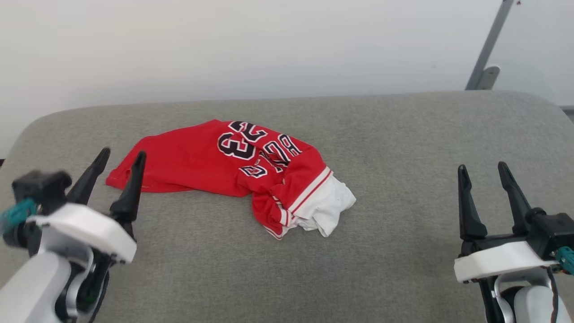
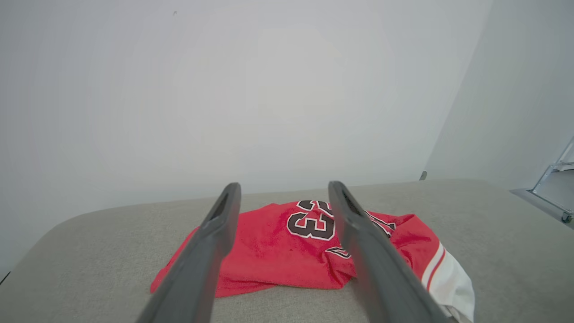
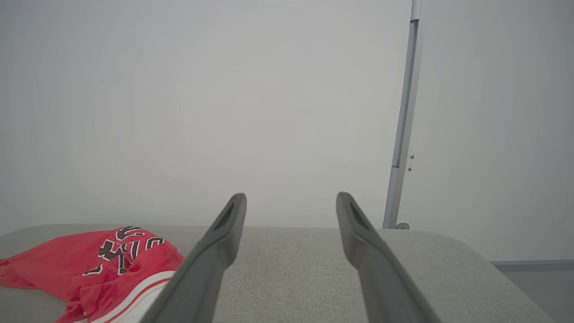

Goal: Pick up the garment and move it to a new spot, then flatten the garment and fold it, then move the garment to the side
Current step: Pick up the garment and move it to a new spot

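**Risk of a Botched First Grab on Bunched Cloth**

No grip on anything so far. Poised well up at the near left, both long dark fingers spread wide and bare: the left gripper (image 1: 123, 152), close to the left end of the red jersey-style cloth shirt (image 1: 188, 166) and seemingly short of touching it. Parked at the near right, well apart from the shirt, equally wide and empty: the right gripper (image 1: 482, 167). Crumpled near the middle of the grey fabric-covered padded surface (image 1: 403, 233), fairly flat toward the left, wadded toward the right over a white sleeve with red-and-white striped trim (image 1: 334, 202).

Probable trouble from here, as a judgement:

- Pinching several layers at once in the wadded right end: would raise a lump instead of an edge and lock creases in before flattening.
- Biting only a thin sliver of the left hem: could slip free mid-lift.
- Driving fingertips down into the soft grey cover: could snag or drag it.
- Lifting with one arm alone: would leave the rest trailing and twisting.
- Setting down too near a rounded edge: could slide off.
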{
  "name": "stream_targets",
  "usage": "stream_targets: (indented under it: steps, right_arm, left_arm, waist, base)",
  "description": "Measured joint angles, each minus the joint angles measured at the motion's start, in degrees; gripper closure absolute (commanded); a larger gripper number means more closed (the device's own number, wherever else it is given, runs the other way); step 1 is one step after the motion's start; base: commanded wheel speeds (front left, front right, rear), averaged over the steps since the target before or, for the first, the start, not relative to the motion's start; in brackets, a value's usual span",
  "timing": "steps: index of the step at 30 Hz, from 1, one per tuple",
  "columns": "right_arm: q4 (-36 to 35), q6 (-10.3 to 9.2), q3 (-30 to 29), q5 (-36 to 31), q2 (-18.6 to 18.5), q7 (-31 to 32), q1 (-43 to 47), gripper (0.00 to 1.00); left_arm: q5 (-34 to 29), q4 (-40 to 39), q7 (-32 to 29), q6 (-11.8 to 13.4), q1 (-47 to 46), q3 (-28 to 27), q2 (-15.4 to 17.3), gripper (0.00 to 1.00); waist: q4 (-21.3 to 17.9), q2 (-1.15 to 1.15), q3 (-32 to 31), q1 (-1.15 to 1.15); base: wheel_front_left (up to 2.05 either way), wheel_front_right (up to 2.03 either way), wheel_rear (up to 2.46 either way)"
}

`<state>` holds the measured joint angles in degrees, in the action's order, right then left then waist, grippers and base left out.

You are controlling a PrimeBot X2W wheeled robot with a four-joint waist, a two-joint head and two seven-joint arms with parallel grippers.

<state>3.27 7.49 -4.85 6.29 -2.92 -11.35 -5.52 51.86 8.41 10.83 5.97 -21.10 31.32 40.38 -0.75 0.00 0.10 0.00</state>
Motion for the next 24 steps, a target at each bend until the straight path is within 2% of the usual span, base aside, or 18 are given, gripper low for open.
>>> stream_targets:
  steps: [6, 11, 17, 24]
  right_arm:
    - [-0.1, 0.00, -0.2, 0.2, 0.0, 0.2, 1.0, 0.00]
    - [0.0, 0.00, -0.4, 0.5, 0.0, 0.2, 1.5, 0.00]
    - [-0.1, 0.00, -0.3, 0.6, 0.0, 0.2, 1.7, 0.00]
    - [0.2, 0.00, -0.2, 0.7, 0.0, 0.1, 1.7, 0.00]
  left_arm:
    - [-1.4, -4.2, 3.6, 2.4, 7.7, -3.3, 0.3, 0.00]
    - [-4.0, -6.4, 4.1, 3.5, 14.2, -7.2, -2.4, 0.00]
    - [-10.8, -7.1, 4.1, 2.3, 20.3, -14.7, -8.1, 0.00]
    - [-17.5, -7.5, 4.2, -1.6, 27.0, -24.3, -15.4, 0.00]
  waist:
    - [1.9, 0.00, -0.6, 0.00]
    - [3.4, 0.00, -0.7, 0.00]
    - [4.7, 0.00, -0.5, 0.00]
    - [5.5, 0.00, -0.5, 0.00]
  base:
    - [0.00, 0.00, 0.00]
    - [0.00, 0.00, 0.00]
    - [0.00, 0.00, 0.00]
    - [0.00, 0.00, 0.00]
